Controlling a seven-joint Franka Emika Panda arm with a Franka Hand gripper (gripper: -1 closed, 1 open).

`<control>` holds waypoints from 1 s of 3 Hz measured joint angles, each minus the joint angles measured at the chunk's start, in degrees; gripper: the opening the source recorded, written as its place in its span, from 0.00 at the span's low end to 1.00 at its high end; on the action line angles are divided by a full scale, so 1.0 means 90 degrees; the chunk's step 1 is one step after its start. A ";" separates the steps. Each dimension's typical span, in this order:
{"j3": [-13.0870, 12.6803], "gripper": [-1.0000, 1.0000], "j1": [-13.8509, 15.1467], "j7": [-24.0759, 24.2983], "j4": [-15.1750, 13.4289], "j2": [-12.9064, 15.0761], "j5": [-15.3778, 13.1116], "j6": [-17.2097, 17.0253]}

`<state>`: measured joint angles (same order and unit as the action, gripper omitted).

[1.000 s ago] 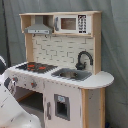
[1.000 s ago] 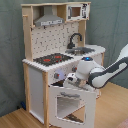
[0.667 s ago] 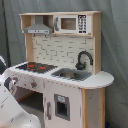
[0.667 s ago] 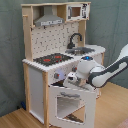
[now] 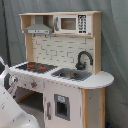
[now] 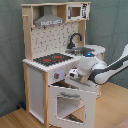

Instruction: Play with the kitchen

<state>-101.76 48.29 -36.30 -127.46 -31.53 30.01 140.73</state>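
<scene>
Status: the kitchen fills frame centre in both exterior views; it stands on a wood floor in front of a grey-green backdrop.

My arm enters from the right edge of the second exterior view. My claw sits at the front panel just below the countertop, next to a knob. Claw state: cannot tell whether wide or narrow, and cannot tell if it touches or holds anything. In the first exterior view only part of my arm shows, lower left of frame.

Progress, as a judgement:
- Done: oven door is swung out sideways and open, lower centre of the second exterior view.
- In hand: prob. work at the knob/front panel area, given claw position.
- Left: stovetop, sink, faucet and microwave show no sign of use; nothing rests on or in them. Task is open-ended, so no fixed end state.

Count:
- Kitchen: 1
- Stovetop: 1, w/ red burner marks; approx. 2 visible
- Sink: 1
- Faucet: 1
- Hood: 1, upper left
- Microwave: 1, upper centre
- Oven door: 1, open
- Lower cupboard door w/ dispenser: 1
- Knobs: 1 clear; others not resolvable
- Arm: 1
</scene>
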 joint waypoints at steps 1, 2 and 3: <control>0.0364 1.00 -0.0332 0.0288 -0.0015 -0.0040 -0.0452 -0.0299; 0.0645 1.00 -0.0561 0.0531 -0.0053 -0.0097 -0.0855 -0.0570; 0.0937 1.00 -0.0788 0.0774 -0.0111 -0.0186 -0.1308 -0.0897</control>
<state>-93.33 41.19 -29.33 -128.47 -33.21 18.24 132.65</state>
